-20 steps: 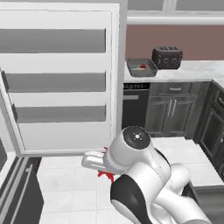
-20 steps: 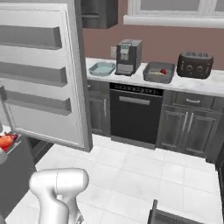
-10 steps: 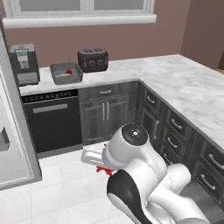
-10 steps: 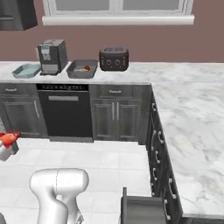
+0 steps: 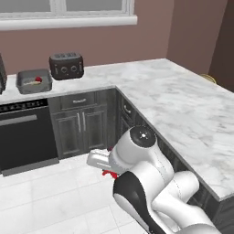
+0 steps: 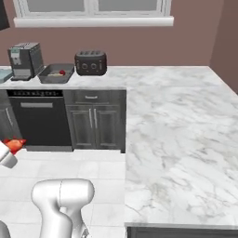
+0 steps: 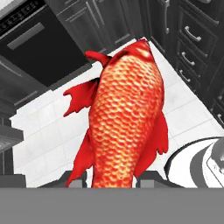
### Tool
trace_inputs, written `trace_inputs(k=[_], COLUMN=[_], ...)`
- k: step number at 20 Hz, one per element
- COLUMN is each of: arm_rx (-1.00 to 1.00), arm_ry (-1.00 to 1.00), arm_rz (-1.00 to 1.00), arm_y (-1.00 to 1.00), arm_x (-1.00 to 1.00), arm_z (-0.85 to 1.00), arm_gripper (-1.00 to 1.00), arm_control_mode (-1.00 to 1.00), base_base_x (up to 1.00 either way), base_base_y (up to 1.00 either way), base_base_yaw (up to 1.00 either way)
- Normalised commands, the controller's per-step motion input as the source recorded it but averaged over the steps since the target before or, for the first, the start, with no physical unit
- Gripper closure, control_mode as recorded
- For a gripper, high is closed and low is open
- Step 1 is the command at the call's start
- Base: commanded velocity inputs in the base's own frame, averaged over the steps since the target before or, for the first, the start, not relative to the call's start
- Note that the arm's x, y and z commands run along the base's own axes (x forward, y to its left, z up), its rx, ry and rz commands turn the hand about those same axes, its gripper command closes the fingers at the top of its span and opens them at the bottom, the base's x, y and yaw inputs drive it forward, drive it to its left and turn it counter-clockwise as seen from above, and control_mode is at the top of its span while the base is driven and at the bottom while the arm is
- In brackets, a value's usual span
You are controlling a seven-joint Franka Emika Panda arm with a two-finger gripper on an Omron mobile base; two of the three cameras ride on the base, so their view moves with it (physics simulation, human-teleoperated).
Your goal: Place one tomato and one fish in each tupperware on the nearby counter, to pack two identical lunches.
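My gripper [image 7: 111,180] is shut on the orange-red fish [image 7: 127,118], which hangs low over the white floor in front of the dark cabinets. The same fish [image 6: 14,144] shows at the left edge of the right base view, and a red bit of it [image 5: 108,173] peeks out under the arm. The dark grey tupperware [image 5: 23,77] stands on the counter [image 5: 183,105] beside the toaster, with a tomato [image 5: 38,80] and a slim pale fish [image 5: 29,83] in it. The pale blue tupperware [image 6: 3,74] sits at the far left of the counter.
A dark toaster [image 6: 90,62] and a coffee machine [image 6: 25,59] stand on the back counter under the window. A black dishwasher front [image 6: 39,118] is set below them. The marble counter turns a corner and runs along my right side.
The whole picture has swung: the camera moved, the white fridge door left the views and the counter's corner came in. The fish stays in my shut gripper.
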Motion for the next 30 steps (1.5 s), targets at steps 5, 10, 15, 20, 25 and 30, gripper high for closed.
trace_inputs(k=[5,10,15,20,25,30], arm_rx=[0.0,0.0,0.0,0.0,0.0,0.0], arm_ry=[0.0,0.0,0.0,0.0,0.0,0.0], arm_rz=[0.0,0.0,0.0,0.0,0.0,0.0], arm_y=[0.0,0.0,0.0,0.0,0.0,0.0], arm_x=[0.0,0.0,0.0,0.0,0.0,0.0], arm_z=[0.0,0.0,0.0,0.0,0.0,0.0], arm_gripper=[1.0,1.0,1.0,1.0,1.0,1.0], arm_control_mode=[1.0,1.0,1.0,1.0,1.0,1.0], base_base_x=[0.98,0.96,0.99,0.93,0.29,-0.59], base_base_y=[0.06,-0.04,-0.08,-0.84,-0.77,0.23], base_base_yaw=[0.32,0.19,0.33,0.27,-0.53,-0.58])
